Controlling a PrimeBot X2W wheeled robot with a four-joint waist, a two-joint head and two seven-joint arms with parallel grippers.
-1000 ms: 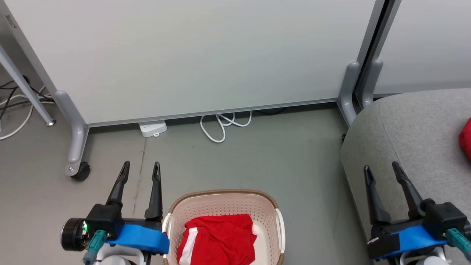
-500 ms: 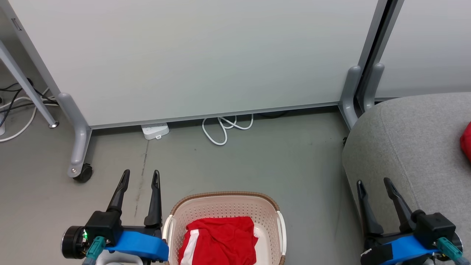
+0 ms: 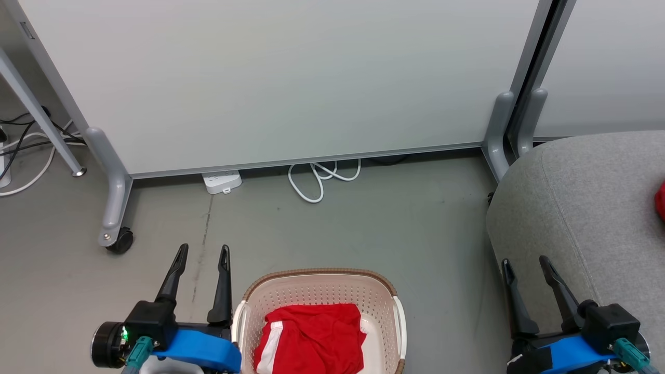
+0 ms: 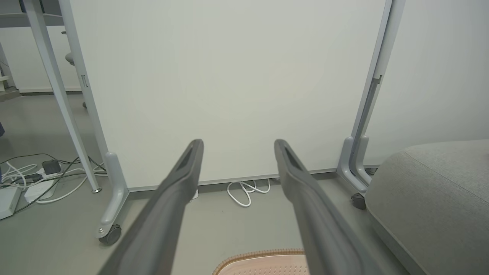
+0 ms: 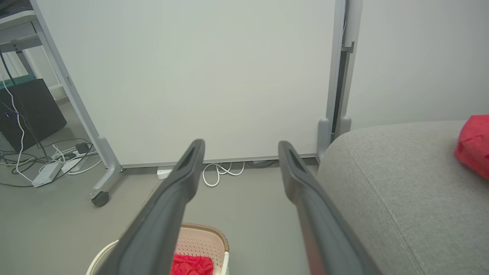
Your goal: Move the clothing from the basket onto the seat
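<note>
1. At the far left, loose cables (image 3: 21,150) lie on the grey floor (image 3: 415,234) beside a slanted metal leg (image 3: 36,111).
2. A caster (image 3: 120,241) carries the foot of the white partition (image 3: 286,78), which stands across the back.
3. The left gripper (image 3: 203,248) hangs over bare floor just left of the basket. Its two dark fingers point toward the partition and are spread wide, with nothing between them.
4. A white power strip (image 3: 222,182) sits at the partition's lower edge.
5. The basket (image 3: 317,274) stands on the floor at the bottom centre, between the two grippers and nearer the left one.
6. A red garment (image 3: 311,337) lies crumpled inside the basket, with a white stripe along its left side.
7. Behind the basket, a looped white cord (image 3: 317,179) rests against the partition's base.
8. The right gripper (image 3: 523,261) sits low on the right, by the seat's near left edge. Its fingers are parted and empty. Whether it touches the cushion cannot be told.
9. The seat (image 3: 587,208) is on the right, separated from the basket by a strip of floor.
10. A second red garment (image 3: 660,200) lies on the seat at the far right, cut off by the picture's edge.
</note>
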